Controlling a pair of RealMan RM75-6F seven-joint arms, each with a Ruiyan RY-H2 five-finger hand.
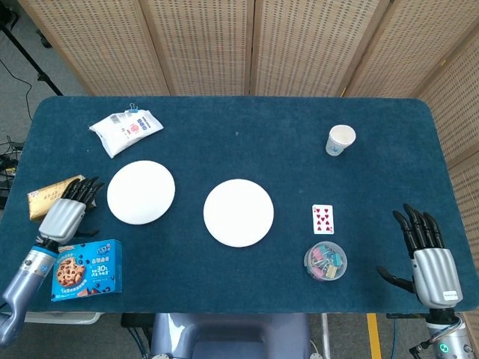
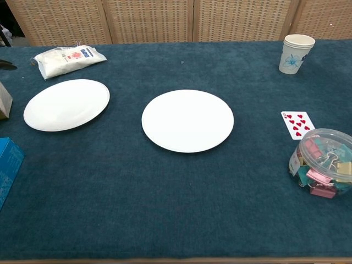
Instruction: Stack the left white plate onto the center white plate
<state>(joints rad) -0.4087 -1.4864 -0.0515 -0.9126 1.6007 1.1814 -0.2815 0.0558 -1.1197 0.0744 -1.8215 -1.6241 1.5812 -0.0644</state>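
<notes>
From the head view, the left white plate lies flat on the blue table, well apart from the center white plate; nothing is stacked yet. The left hand sits just beside the left plate's outer rim, over the tan box, fingers extended and holding nothing — probably staged to slide under that rim from the side away from the center plate. The right hand rests near the table's right front corner, fingers spread and empty, apart from the playing card and the clip tub, so likely parked out of the way. At chest level, only a left-hand fingertip shows, at the left edge; both plates lie level with bare cloth between them — a clear path for the transfer, judging by the layout.
</notes>
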